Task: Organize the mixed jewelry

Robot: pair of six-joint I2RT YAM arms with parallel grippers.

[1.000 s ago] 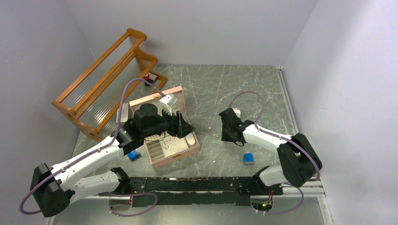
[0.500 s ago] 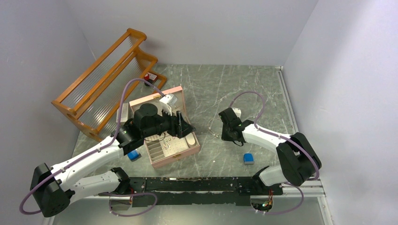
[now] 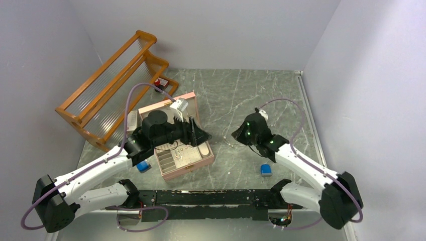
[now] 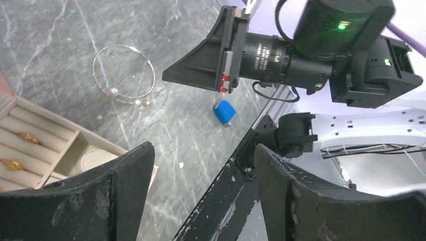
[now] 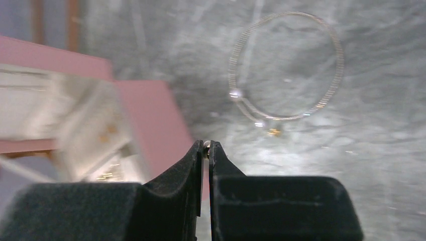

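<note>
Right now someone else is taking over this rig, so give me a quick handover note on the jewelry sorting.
Left gripper: open, empty, over the edge of the open pink jewelry box nearest the hoop.
Right gripper: shut, above the table beside the hoop; a pale speck shows at its tips, and I cannot tell what it is.
Done: gold rings sit in the box's slots.
Left: the beaded wire hoop and a tiny gold piece lie on the table.
</note>
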